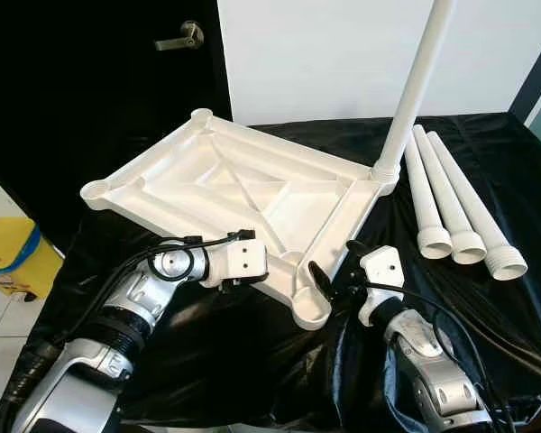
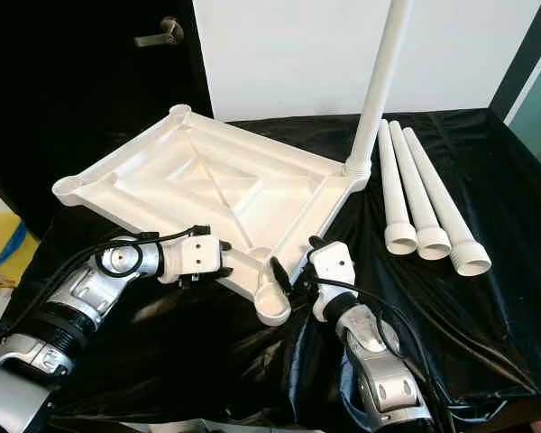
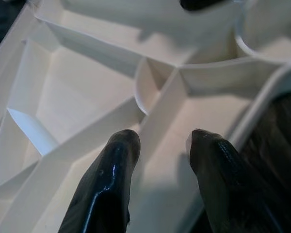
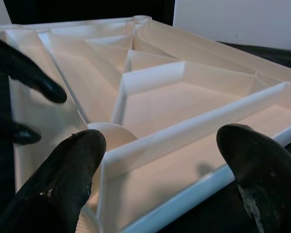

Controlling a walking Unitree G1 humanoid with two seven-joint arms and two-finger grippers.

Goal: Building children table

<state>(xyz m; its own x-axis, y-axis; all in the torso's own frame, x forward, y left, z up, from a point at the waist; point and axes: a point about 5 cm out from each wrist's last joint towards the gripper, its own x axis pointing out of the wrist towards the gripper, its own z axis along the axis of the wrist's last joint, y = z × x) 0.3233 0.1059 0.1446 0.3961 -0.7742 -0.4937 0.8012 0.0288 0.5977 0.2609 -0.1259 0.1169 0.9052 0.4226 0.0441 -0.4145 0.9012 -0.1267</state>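
Left pincer (image 1: 279, 262) sits at the near edge of the upturned white tabletop (image 1: 225, 185), near its closest corner socket (image 1: 311, 307). Right pincer (image 1: 338, 271) is positioned just beyond that same corner, on the opposite side of the socket.

Left eye view: the tabletop lies underside up on a worktop (image 1: 252, 352) draped in black cloth, resting flat. Its ribs divide the underside into shallow bays; all of them are bare. One white leg (image 1: 419, 86) stands upright in the far right corner socket, its long axis vertical. Three spare legs (image 1: 451, 203) lie side by side on the cloth to the right, touching one another, with their flared, threaded ends toward the robot and their long axes running away from it. A yellow bin (image 1: 13, 257) stands on the floor at the left, and a door handle (image 1: 182, 37) shows on the dark door behind.

Left wrist view: both black fingers (image 3: 106, 184) are apart, straddling a rib of the tabletop without clamping it.

Right wrist view: the fingers (image 4: 63, 184) are spread wide across the tabletop's edge wall, gripping nothing. The left pincer's fingertips (image 4: 36, 82) appear at the opposite rim.
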